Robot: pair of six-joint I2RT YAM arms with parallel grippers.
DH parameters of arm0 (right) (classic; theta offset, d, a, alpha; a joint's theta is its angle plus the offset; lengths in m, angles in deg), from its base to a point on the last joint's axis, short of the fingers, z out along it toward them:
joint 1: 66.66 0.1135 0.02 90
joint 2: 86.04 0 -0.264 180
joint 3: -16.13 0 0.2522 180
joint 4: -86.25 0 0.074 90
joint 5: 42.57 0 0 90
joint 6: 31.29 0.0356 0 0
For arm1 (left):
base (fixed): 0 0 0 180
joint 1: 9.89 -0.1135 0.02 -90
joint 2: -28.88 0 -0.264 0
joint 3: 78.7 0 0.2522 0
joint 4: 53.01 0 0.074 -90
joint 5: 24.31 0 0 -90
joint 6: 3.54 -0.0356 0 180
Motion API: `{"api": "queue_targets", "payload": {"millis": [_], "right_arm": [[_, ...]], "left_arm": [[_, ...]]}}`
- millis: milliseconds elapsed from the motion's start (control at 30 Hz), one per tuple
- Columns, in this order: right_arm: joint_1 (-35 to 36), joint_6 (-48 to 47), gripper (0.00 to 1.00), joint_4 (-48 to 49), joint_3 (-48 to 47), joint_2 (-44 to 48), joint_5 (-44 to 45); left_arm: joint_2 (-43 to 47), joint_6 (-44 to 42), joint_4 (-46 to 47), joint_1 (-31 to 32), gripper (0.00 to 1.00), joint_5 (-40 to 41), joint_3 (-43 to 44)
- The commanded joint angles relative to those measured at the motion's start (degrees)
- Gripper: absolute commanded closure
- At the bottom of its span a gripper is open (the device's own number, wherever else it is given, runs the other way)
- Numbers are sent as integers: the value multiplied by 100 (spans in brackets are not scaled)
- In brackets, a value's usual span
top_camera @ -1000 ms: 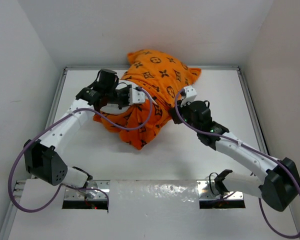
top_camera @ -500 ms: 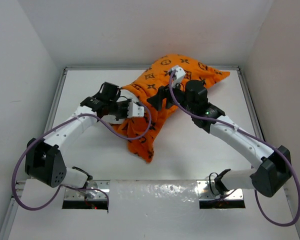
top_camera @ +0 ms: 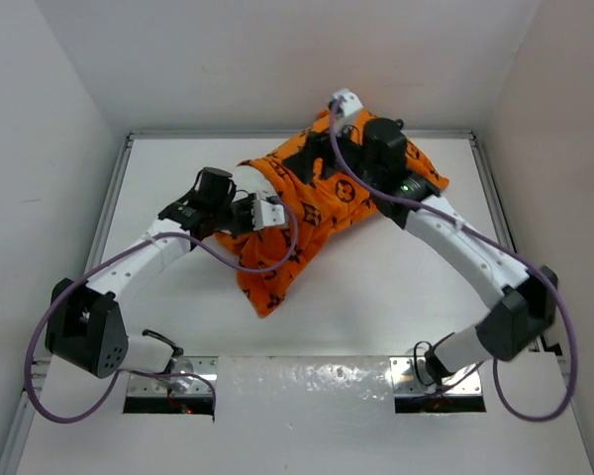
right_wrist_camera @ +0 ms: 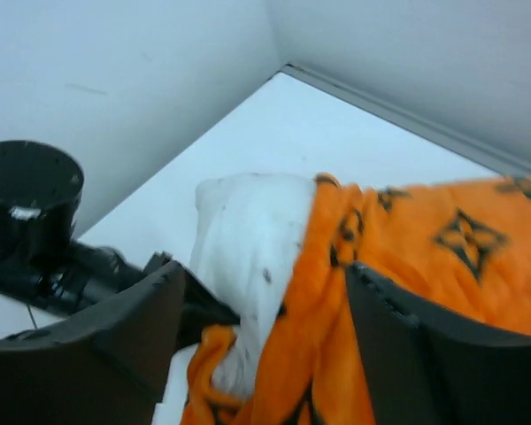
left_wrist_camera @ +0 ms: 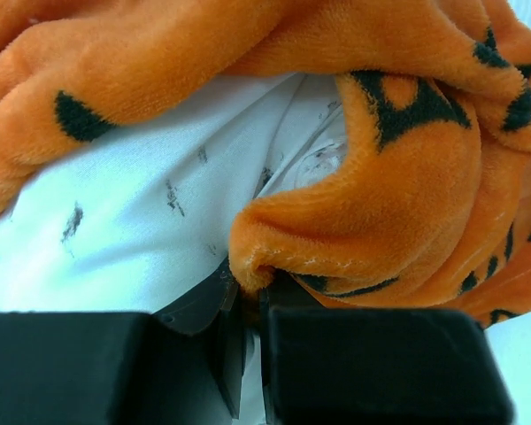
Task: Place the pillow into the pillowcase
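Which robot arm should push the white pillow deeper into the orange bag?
Probably the right. The right fingers are open above the pillowcase, with the pillow poking out; the left fingers are pinched on the pillowcase's edge.

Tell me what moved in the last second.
The right gripper swung from the right side of the pillowcase up over it toward the far wall; its jaws are open now. The pillowcase shifted right. The left gripper stayed clamped on the pillowcase hem, with the pillow showing at the opening.
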Motion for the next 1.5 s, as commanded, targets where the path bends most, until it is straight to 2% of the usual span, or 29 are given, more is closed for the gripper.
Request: {"api": "queue_targets", "payload": {"millis": [0,33,100,167,233,333,400,433,467,500,533,567,633,667,800,933,1067,1167,1267,1333,1400,1433,1467], "right_arm": [[49,-43,25,-66,-853,-978,-605],[49,-43,19,-275,-1108,-1572,-675],[66,-210,1,-995,-1995,-2199,-773],[75,-385,1,-1618,-2567,-2991,-799],[92,-456,1,-1894,-2631,-3456,-930],[311,-849,1,-1764,-2177,-3530,-1509],[505,-1437,4,-1920,-1851,-3477,-1109],[627,-1519,15,-2017,-1779,-3485,-811],[620,-1485,58,-2096,-1709,-3503,-538],[507,-1258,88,-2175,-1473,-3503,117],[392,-1117,100,-2176,-1271,-3381,332],[217,-950,100,-2072,-1008,-3241,422],[-354,-256,100,-1423,98,-2811,816],[-739,111,100,-1020,833,-2287,1296],[-1164,108,100,-752,1875,-1167,2021],[-1164,53,100,-1270,2097,-840,2005],[-1173,150,100,-1455,2561,-568,2347],[-1173,246,100,-1420,2730,-523,2330],[-1173,605,100,-703,3071,-550,1394],[-1156,852,100,-437,3125,-646,1074],[-1042,1055,100,-331,3073,-725,1003],[-989,1064,100,-304,3064,-769,994],[-867,1047,100,-217,3055,-778,994]], "left_arm": [[335,162,675,-31,100,100,-12],[353,232,719,-31,100,187,-12],[414,390,772,-57,100,267,-12],[484,530,860,-92,100,407,6],[537,759,948,-171,100,565,6],[660,1014,1045,-268,100,776,-47],[705,1120,1097,-312,100,986,-99],[713,1181,1123,-364,100,1066,-100],[714,1216,1159,-408,100,1128,-91],[714,1252,1168,-452,100,1224,-65],[714,1295,1168,-583,100,1234,5],[714,1313,1098,-654,100,1234,67],[714,1314,958,-760,100,1182,251],[740,1253,774,-821,100,1155,365],[906,1006,412,-840,100,945,436],[986,822,140,-840,100,672,463],[1003,594,-412,-866,100,952,560],[1074,58,-817,-919,100,988,227],[803,-453,-1370,-919,100,909,-257],[530,-225,-1591,-919,89,900,-328],[40,-59,-1732,-919,76,856,-180],[-111,221,-1724,-919,66,795,-127],[-339,354,-1689,-919,61,734,22]]}}
